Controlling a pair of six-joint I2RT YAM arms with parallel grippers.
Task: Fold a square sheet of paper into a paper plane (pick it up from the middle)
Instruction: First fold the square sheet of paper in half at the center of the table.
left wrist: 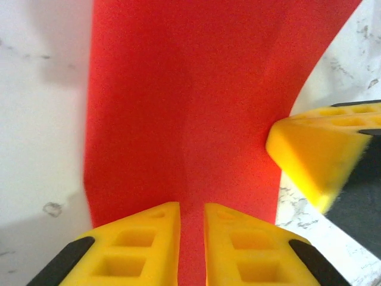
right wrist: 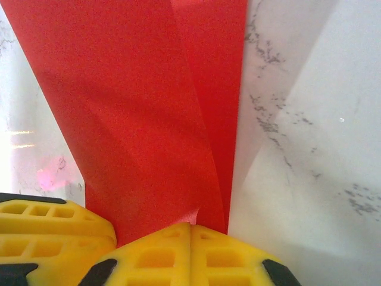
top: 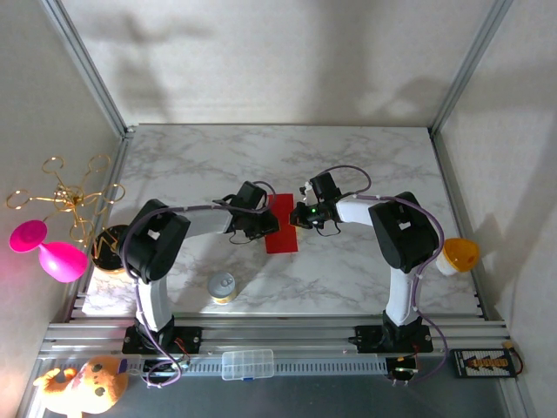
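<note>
At the near edge, seen from above, a clear plastic box (top: 247, 364) lies on the metal rail btw. the two arm bases, and a plush toy (top: 83, 387) sits at the near left corner. A bit farther in, a small round tin (top: 223, 287) stands on the marble table (top: 365, 157), just right of the left arm. In the middle of the table the two grippers face each other w/ the square sheet of paper (top: 280, 228) between them. From above the sheet looks like a narrow red strip running near to far. The left gripper (top: 265, 219) is at its left side and the right gripper (top: 297, 218) at its right side.

In the left wrist view the left gripper (left wrist: 191, 205) has its yellow fingers almost together w/ only a thin slit. Red paper (left wrist: 178, 101) shows in this slit, but I cannot tell if the pads press on it. The sheet bends up there, and a finger (left wrist: 309, 155) of the other gripper touches its right edge.

In the right wrist view the right gripper (right wrist: 190, 226) is fully closed, and the fingertips pinch the right edge of the paper (right wrist: 131, 107), which shows two overlapping layers. A left finger (right wrist: 53, 229) is just beside, at the bottom left.

Off the table's left edge are a pink toy (top: 48, 250) and a gold wire stand (top: 65, 193).
</note>
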